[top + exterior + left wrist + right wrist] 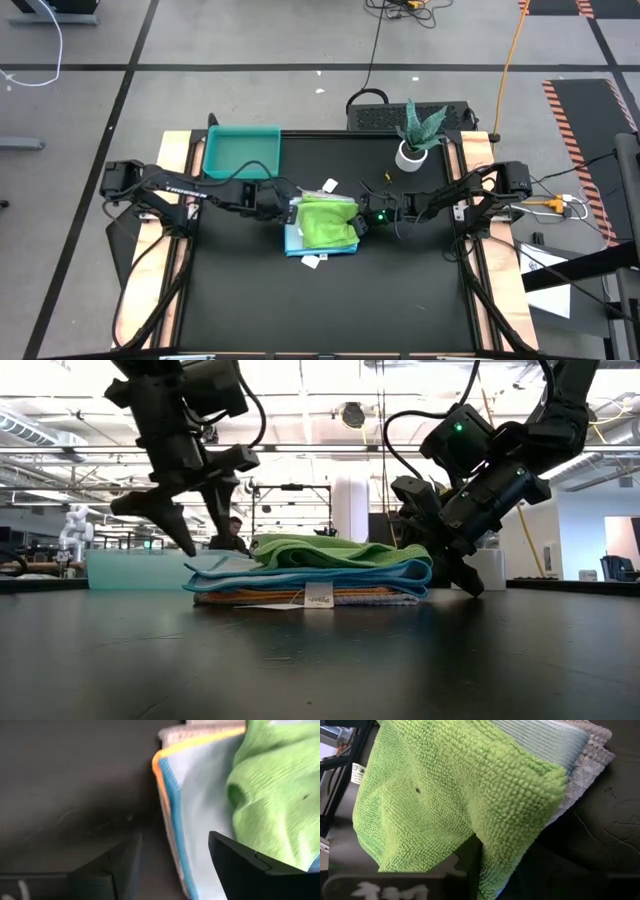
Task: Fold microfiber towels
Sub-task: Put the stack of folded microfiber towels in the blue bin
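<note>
Several folded microfiber towels lie in a stack (320,228) at the table's middle: a green one (330,551) on top, then bright blue, pale blue and yellow-orange, with white-grey (172,735) at the bottom. My left gripper (208,545) is open, pointing steeply down over the stack's left edge (167,795). One finger (112,870) stands outside the edge and the other (250,867) over the pale blue towel; I see no touch. My right gripper (462,575) slants down at the stack's right end, close to the green towel's corner (530,785).
A teal tray (242,150) stands behind the left arm at the far left. A potted plant (418,135) stands at the far right. White tags (315,262) lie by the stack's near edge. Bare dark tabletop (330,310) stretches toward the near edge.
</note>
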